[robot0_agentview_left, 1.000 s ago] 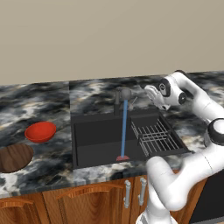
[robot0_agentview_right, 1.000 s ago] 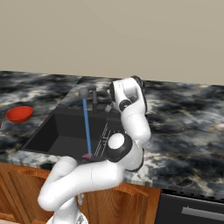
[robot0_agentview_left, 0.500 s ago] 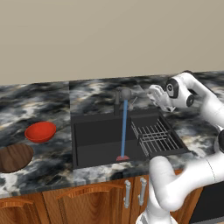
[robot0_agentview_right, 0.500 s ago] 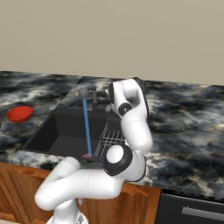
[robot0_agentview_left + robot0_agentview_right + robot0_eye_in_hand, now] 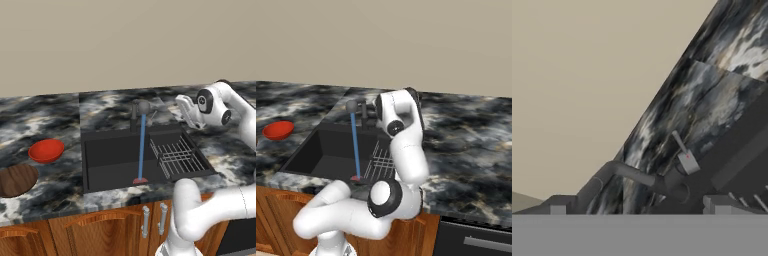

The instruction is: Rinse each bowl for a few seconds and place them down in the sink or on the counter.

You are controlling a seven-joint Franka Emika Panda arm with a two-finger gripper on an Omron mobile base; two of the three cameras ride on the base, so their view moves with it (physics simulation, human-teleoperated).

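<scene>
water on: a blue stream drops from the faucet point(image 5: 141, 107) spout into the sink point(image 5: 112, 162), landing near the front wall. wire rack point(image 5: 176, 156) sits in the sink's right part.

gripper point(image 5: 186, 111) hangs up by the back right corner of the sink, just right of the faucet, pointing toward it. in the hand view the two finger tips point(image 5: 558, 209) stand well apart w/ nothing between them, so we read the jaws as wide open, empty.

bowls: both on the counter point(image 5: 60, 120) to the left of the sink, neither in the basin. red bowl point(image 5: 46, 150) is upright, mouth up, a bit left of the sink's left edge. wooden bowl point(image 5: 16, 180) lies just in front of and left of the red one, nearer the counter's front edge, also mouth up, partly cut by the frame. they look close but we can't tell if they touch.

key relation: the red bowl lies well apart from the gripper, across the whole sink to the left and nearer the front. it's the closer of the two. one arm only, so no choice there.

axis: both bowls are round, no long axis to line up w/; the opening faces up, so we judge a rim pinch from above fits best.

status, our judgement: no bowl rinsed yet; the reach to the red bowl comes next.
</scene>
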